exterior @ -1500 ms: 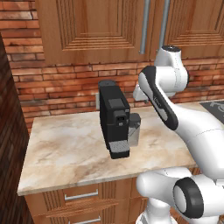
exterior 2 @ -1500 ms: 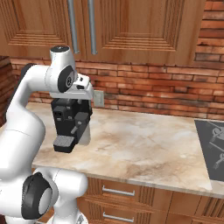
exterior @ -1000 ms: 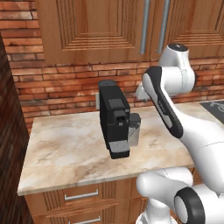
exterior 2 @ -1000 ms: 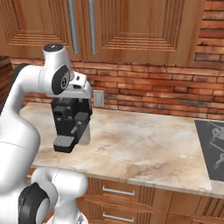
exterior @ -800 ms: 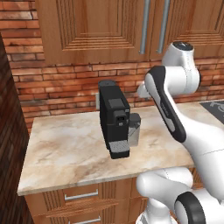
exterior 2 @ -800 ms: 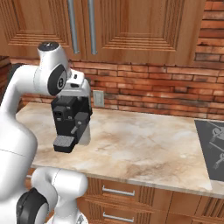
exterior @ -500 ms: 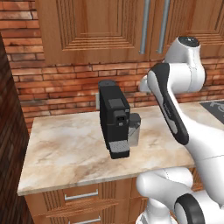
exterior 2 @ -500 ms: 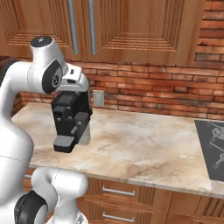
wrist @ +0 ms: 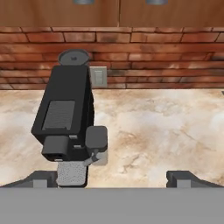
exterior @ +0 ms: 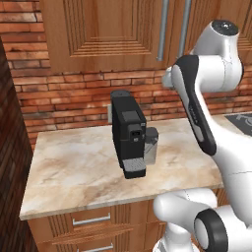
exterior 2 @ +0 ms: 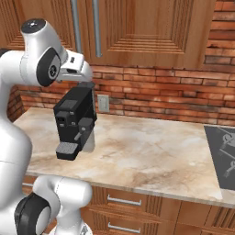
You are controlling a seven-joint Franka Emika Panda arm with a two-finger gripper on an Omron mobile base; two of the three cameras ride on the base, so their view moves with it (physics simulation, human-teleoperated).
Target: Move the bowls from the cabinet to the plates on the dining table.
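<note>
The cabinet above me has both doors shut, so the bowls are presumably inside, unseen; nothing is moved yet. My end effector is wide open, empty, above the counter beside a coffee machine.

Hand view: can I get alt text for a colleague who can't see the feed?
A black coffee machine stands on a beige marble counter against a red brick wall with a wall socket behind it. The bottom edge of the wooden cabinet runs along the top, and the gripper is open, its dark fingers wide apart.
</note>
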